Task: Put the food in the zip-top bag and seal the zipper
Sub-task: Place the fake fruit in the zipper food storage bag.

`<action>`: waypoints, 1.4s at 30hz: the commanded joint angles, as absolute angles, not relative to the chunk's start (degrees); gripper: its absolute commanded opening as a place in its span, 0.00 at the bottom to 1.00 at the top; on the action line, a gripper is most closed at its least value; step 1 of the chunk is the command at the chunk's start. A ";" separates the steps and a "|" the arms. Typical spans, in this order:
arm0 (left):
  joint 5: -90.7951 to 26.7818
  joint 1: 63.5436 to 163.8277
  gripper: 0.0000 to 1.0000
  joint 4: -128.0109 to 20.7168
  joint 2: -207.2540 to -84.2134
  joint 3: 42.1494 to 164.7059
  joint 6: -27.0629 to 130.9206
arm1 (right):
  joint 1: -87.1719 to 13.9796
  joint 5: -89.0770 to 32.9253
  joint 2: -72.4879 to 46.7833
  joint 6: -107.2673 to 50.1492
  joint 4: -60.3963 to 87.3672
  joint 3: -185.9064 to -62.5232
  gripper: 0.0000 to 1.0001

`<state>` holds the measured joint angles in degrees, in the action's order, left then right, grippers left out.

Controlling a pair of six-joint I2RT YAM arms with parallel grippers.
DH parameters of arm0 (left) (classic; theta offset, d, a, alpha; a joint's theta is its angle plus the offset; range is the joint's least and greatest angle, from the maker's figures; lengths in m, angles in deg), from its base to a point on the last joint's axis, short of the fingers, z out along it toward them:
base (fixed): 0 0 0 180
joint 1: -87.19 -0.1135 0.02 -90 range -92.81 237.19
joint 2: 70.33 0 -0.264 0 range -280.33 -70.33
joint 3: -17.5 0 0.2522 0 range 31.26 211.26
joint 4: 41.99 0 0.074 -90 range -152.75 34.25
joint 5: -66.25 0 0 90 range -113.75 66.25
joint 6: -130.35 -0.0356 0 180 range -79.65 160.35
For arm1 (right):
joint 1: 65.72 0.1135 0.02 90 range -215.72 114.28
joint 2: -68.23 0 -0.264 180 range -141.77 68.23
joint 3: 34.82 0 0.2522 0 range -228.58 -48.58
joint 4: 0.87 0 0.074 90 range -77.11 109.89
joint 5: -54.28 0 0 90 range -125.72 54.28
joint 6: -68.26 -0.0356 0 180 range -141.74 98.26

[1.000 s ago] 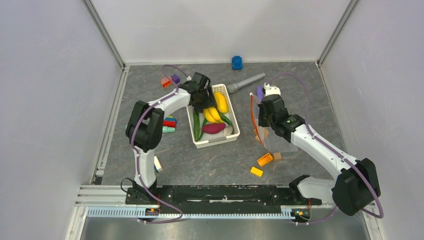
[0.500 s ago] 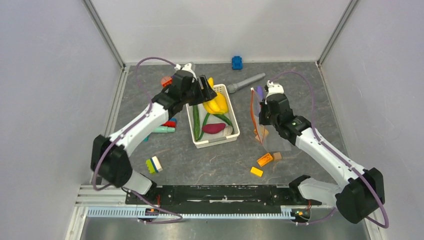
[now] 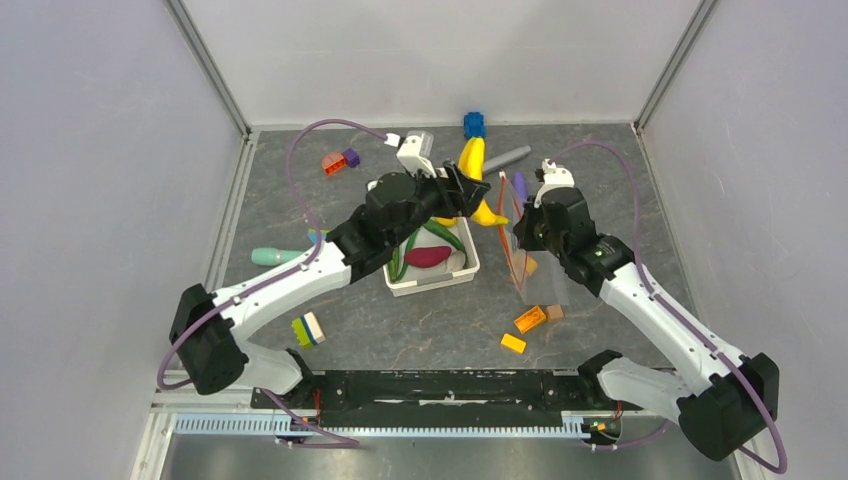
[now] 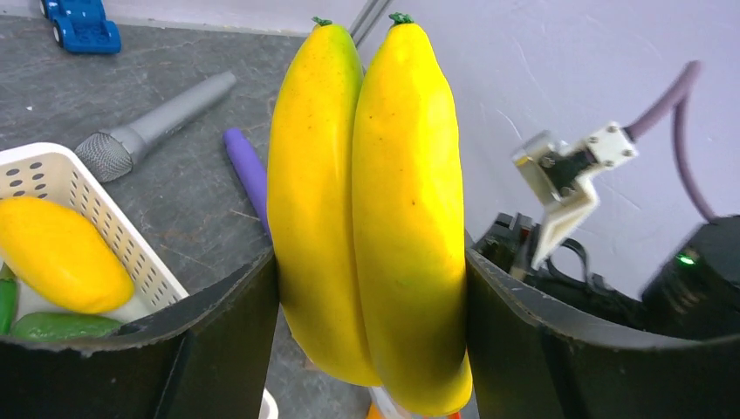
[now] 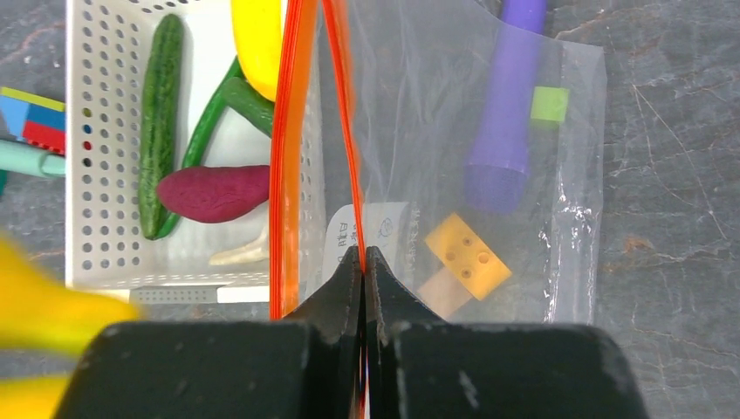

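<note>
The left gripper (image 4: 371, 297) was clamped on 2 bananas (image 4: 362, 157), their long axis running 12 to 6 in the top view, while the zip-top bag (image 5: 419, 131) gaped just beside at 3 o'clock, 1 lip of its zipper (image 5: 292, 131) pinched by the right gripper (image 5: 364, 262).
</note>
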<state>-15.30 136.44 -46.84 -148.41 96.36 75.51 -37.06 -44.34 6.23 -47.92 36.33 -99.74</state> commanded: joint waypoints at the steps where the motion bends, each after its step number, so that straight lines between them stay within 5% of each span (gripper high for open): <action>1: -7.49 139.05 0.10 -38.93 -152.39 98.95 71.21 | -36.81 -41.10 8.72 -49.75 34.49 -101.46 0.00; 19: -6.45 143.24 0.02 -31.23 -153.98 89.68 53.36 | -36.81 -29.52 10.11 -52.61 31.14 -102.23 0.00; 35: -13.43 143.26 0.02 -22.34 -148.15 80.52 54.24 | -36.81 -29.20 11.89 -57.50 27.02 -102.39 0.00; 42: -9.85 143.34 0.02 -21.22 -147.70 76.61 66.17 | -36.81 -30.82 17.61 -62.47 16.34 -95.98 0.00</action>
<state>-11.98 142.93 -25.14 -148.89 79.79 58.70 -36.95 -29.96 13.62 -58.10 26.89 -98.91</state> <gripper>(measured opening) 0.744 0.010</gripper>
